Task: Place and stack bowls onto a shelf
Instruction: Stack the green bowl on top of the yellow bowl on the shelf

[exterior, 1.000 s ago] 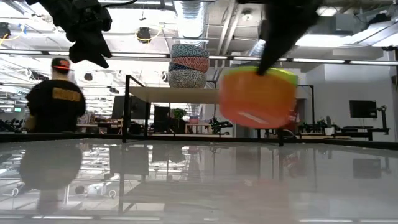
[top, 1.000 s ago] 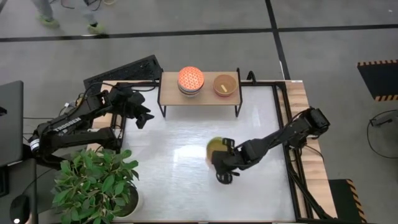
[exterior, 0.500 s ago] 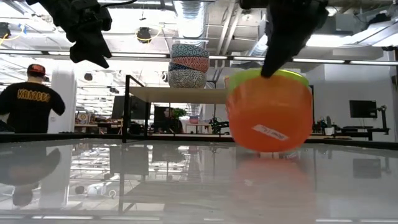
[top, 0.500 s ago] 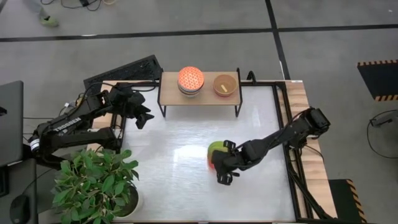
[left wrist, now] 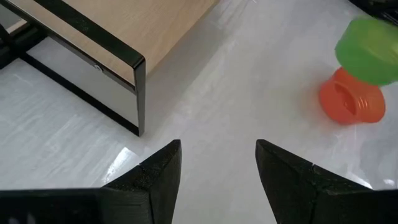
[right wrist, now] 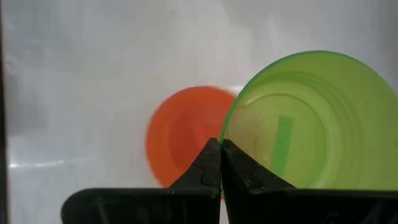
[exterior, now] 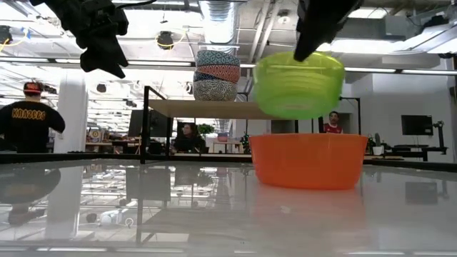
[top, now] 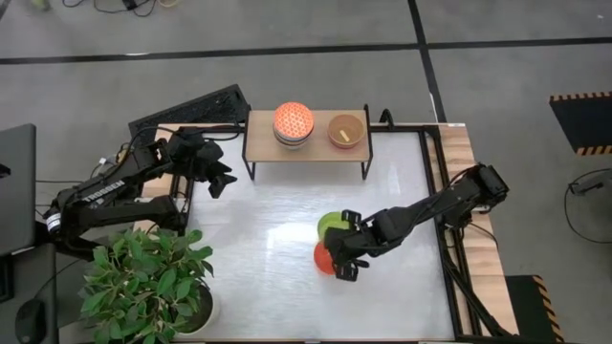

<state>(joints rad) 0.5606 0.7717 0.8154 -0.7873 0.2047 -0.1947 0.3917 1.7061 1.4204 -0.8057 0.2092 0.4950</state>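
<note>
My right gripper (top: pixel 346 250) is shut on a lime-green bowl (top: pixel 332 225), held above the middle of the table. An orange bowl (exterior: pixel 308 160) stands on its base on the table right beneath it. The shelf (top: pixel 306 153) stands at the far edge. On it rest a stack of patterned bowls (top: pixel 293 122) and a single yellow-orange bowl (top: pixel 346 131). My left gripper (left wrist: pixel 217 168) is open and hovers off the shelf's left end, touching nothing. My right gripper pinches the green bowl's rim (right wrist: pixel 225 134), one finger (right wrist: pixel 239 168) inside the bowl and the other outside. The fingers come from above, slanting in from the table's right. The bowl (exterior: pixel 298 84) is lifted clear, mouth up and slightly tilted, above the orange bowl.
A potted plant (top: pixel 143 282) stands at the table's near left corner, and a keyboard (top: pixel 191 110) lies beyond the far left corner. White tabletop (top: pixel 258 220) lies open between the shelf and the bowls. A person (exterior: pixel 32 118) stands in the room behind.
My right gripper held the green and orange bowls nested together and brought them down to the table. The orange bowl has stayed on the table while the gripper rose, lifting the green bowl out of it.
</note>
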